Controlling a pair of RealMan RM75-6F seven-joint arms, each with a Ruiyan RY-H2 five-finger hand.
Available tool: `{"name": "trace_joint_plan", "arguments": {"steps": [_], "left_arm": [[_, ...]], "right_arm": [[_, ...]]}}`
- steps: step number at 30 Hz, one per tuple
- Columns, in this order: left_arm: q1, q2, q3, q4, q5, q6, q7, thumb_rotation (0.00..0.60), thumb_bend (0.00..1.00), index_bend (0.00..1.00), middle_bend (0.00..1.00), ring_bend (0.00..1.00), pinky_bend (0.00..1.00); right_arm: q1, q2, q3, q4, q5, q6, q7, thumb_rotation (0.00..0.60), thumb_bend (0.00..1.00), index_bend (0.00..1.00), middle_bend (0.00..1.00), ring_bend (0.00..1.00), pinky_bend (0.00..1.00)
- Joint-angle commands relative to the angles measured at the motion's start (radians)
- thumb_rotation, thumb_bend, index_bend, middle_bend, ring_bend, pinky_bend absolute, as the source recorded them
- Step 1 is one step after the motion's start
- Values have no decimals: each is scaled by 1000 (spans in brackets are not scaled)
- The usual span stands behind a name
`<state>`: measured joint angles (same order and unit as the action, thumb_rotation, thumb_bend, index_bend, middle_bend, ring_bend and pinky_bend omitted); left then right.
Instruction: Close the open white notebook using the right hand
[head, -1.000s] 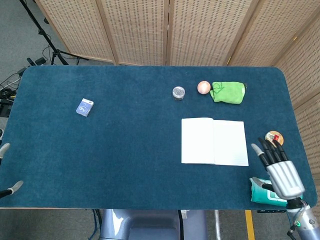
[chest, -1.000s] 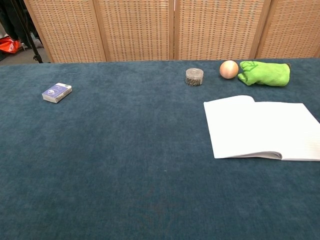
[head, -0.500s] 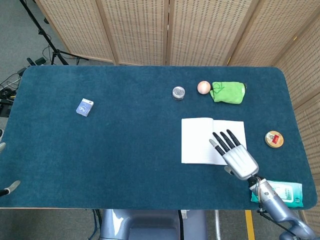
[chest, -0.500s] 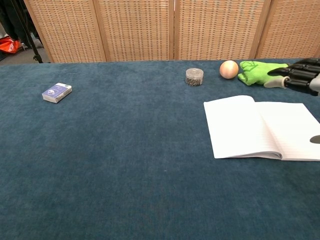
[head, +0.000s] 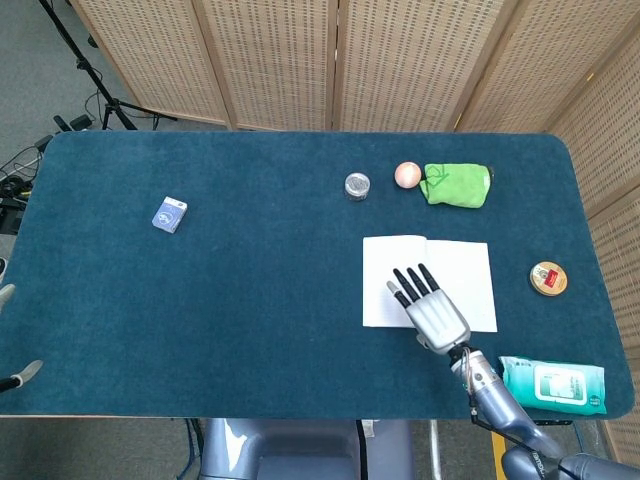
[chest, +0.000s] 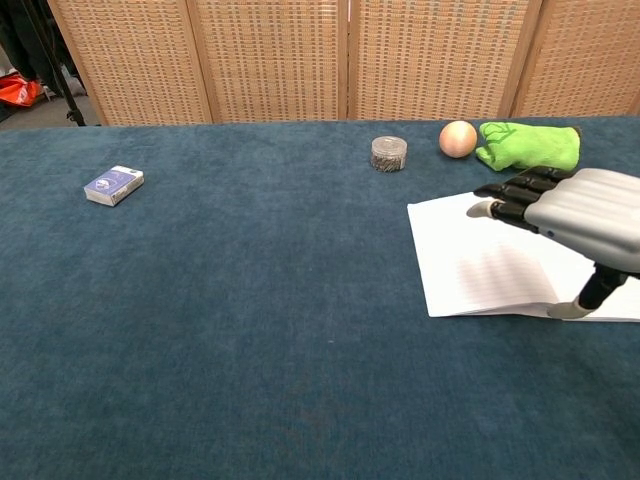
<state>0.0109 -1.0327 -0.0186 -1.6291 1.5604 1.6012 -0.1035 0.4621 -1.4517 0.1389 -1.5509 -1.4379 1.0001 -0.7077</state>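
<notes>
Open cloth to the left, clutter to the right and rear

The dark blue felt table (head: 250, 300) lies bare left of the open white notebook (head: 465, 275); behind it stand a small silver tin (head: 357, 185), a peach-coloured ball (head: 406, 174) and a crumpled green cloth (head: 456, 186); a round red-and-gold tin (head: 548, 278) and a green wet-wipes packet (head: 553, 383) crowd its right side; a small blue card box (head: 169, 214) sits well apart, far left.

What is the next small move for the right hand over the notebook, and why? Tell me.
Probably lower the right hand so its fingertips slip under an outer page edge. The white notebook lies fully open and flat on the table, and the hand hovers above it, fingers extended and holding nothing. In the chest view the hand casts a shadow on the page, so contact seems not yet made.
</notes>
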Motion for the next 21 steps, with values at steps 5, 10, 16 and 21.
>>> {"name": "trace_joint_plan", "arguments": {"steps": [5,10,16,21], "left_arm": [[0,0,-1,0,-3,0,-5,600,0,0,0,0,0],[0,6,-4,0,-9,-2,-22,600,0,0,0,0,0],[1,12,-3,3,-6,0,-40,600,0,0,0,0,0],[2,15,-5,4,-8,4,-56,600,0,0,0,0,0]], "right_arm": [[26,-60,-8,28,57,-7,-46,600,180,0,0,0,0],[43,-92,-6,70,90,-8,-41,600,182,0,0,0,0],[59,-124,-10,99,110,8,-60,600,182,0,0,0,0],[71,-153,-13,117,140,16,-101,600,185,0,0,0,0]]}}
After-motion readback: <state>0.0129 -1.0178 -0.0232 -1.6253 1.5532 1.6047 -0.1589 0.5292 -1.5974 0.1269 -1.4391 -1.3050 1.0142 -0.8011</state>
